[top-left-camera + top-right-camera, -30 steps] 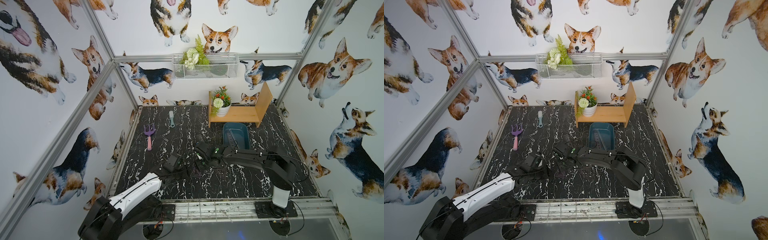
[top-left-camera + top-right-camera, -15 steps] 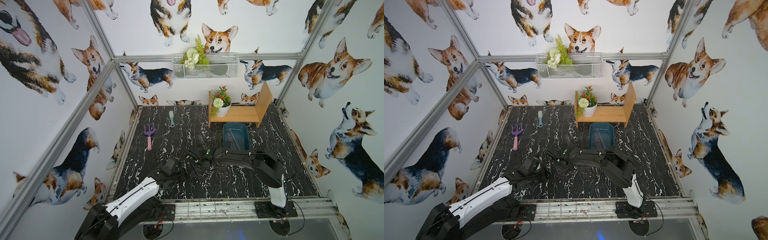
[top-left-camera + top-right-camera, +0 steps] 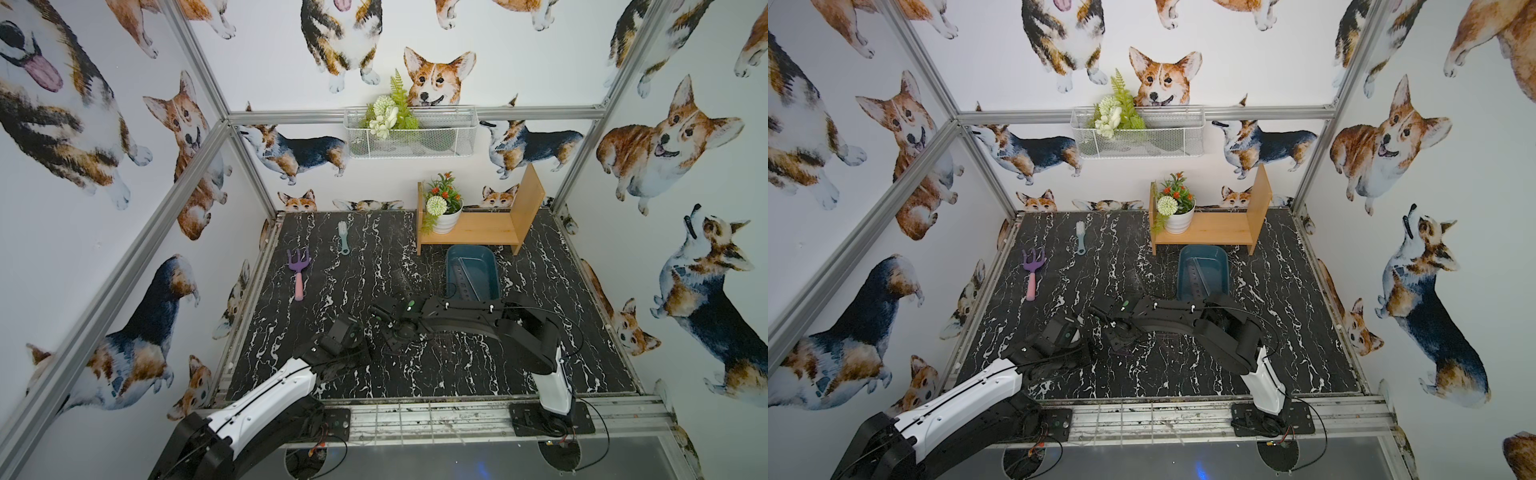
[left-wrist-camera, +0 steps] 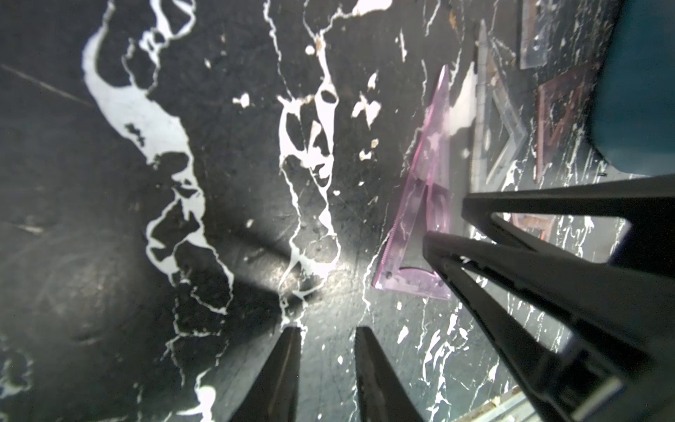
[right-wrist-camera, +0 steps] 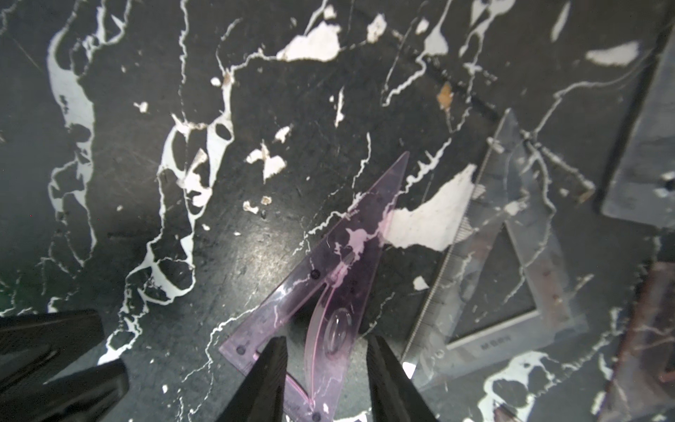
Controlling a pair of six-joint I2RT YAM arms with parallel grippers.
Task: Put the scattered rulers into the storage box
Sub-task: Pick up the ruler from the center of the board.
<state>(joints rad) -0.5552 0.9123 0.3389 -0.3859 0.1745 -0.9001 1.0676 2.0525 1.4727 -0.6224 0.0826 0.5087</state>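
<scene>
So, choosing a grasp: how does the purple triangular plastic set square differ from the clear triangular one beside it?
The purple set square is slim with a curved slot; the clear set square is broader, with a triangular hole. The purple one lies under the right gripper; the clear one does not. Both lie flat.

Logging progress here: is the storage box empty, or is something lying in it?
Not empty: in both top views a clear straight ruler lies slanted inside the storage box.
</scene>
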